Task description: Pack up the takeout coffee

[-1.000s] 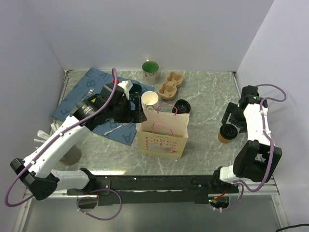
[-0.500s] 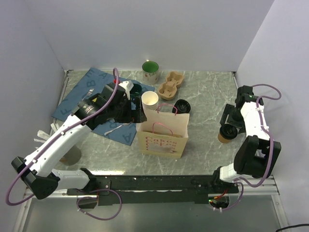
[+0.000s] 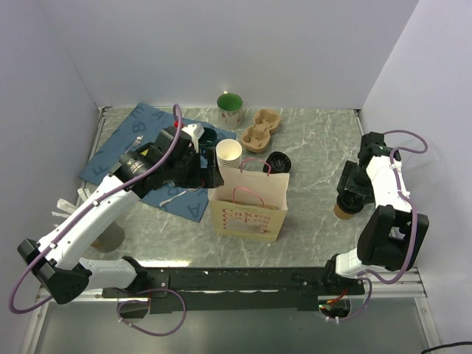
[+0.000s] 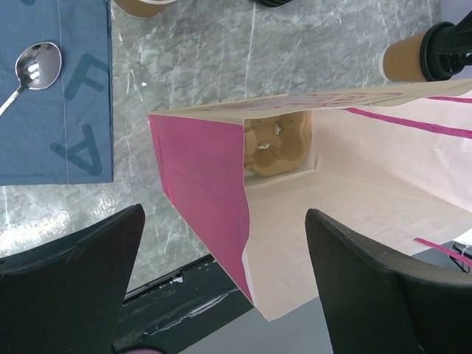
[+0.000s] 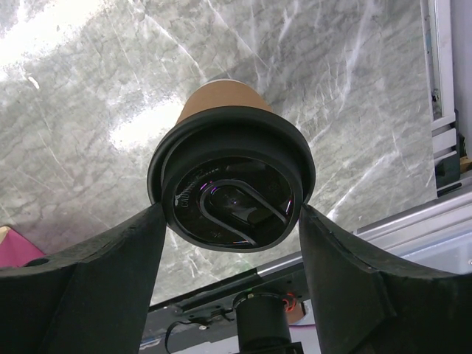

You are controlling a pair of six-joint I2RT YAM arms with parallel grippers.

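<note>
The right claw [image 5: 230, 212] straddles the takeout coffee [image 5: 232, 188], which stands upright on the table [image 5: 81, 110] directly under it. One finger sits against each side of the black lid's rim. I cannot tell whether they are pressing on it. Past the lid, the cup's brown wall tapers down to the marbled table.

The left claw [image 4: 225, 214] is spread wide and holds nothing. It hangs over the open mouth of a paper bag [image 4: 199, 184] with a pink side panel and pink handles. Deep inside the bag, straight beyond the claw, a pulp cup carrier [image 4: 276, 147] lies on the bottom. Farther out, past the bag's left side, a spoon [image 4: 33, 65] rests on a blue mat [image 4: 81, 96].
</note>
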